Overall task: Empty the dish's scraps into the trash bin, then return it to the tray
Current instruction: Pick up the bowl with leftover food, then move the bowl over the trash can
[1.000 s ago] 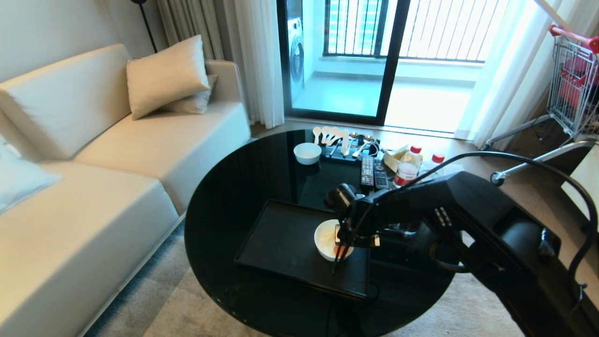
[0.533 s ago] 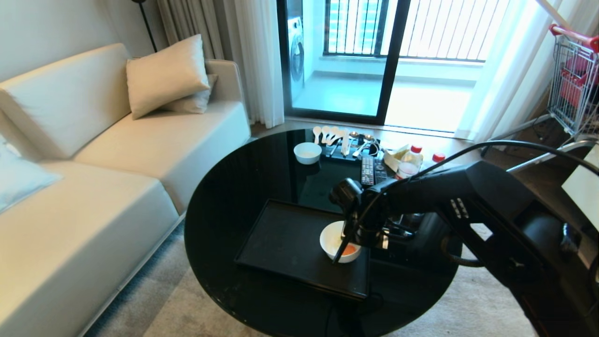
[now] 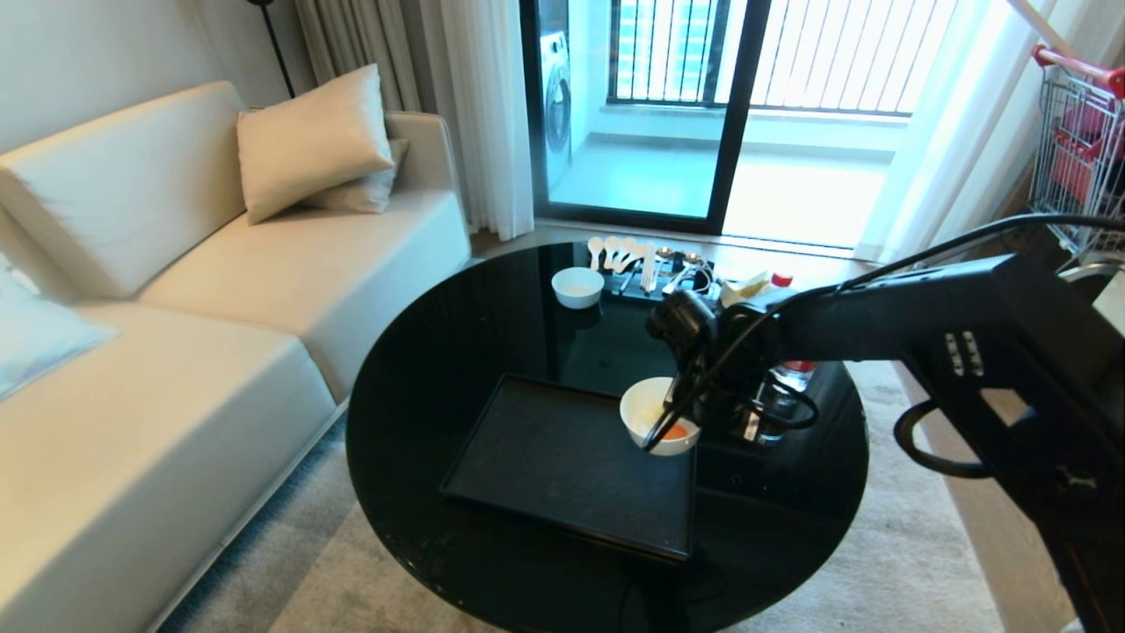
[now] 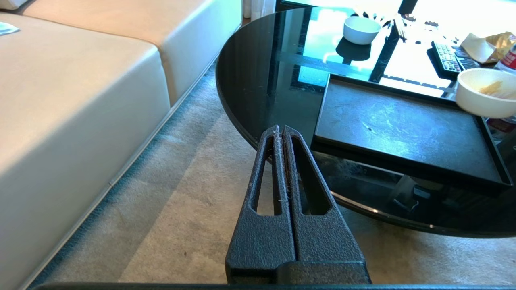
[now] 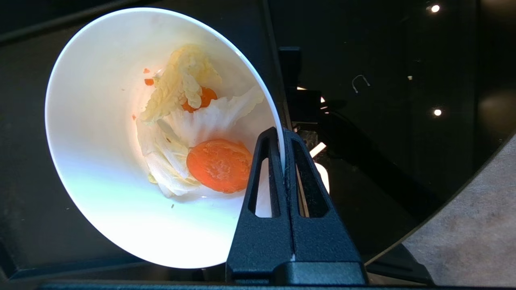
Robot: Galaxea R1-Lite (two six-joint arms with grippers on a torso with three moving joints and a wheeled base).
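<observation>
Since a second ago the dish (image 3: 655, 424) has come up off the tray (image 3: 545, 457) and drifted toward the tray's far right corner, and the right arm has swung higher, its forearm now stretching nearly level across the right side of the table (image 3: 422, 387).

We see the right gripper (image 5: 283, 139) clenched on the dish's rim, one finger inside the bowl and one outside, the thin white wall pinched between them. So the dish hangs just off the fingertips, out to the arm's left in the head view, above the tray's right edge and not touching it.

We read the dish as tipped: its mouth faces up and somewhat toward us, not flat to the table. The scraps (image 5: 189, 133) have slid to the low side, with the orange slice (image 5: 219, 165) lying right beside the inner finger and the pale leafy bits piled behind it.

Over by the sofa (image 4: 80, 100) side, the left gripper (image 4: 281, 133) hangs low over the carpet (image 4: 181, 209) with its fingers pressed together, holding nothing.
</observation>
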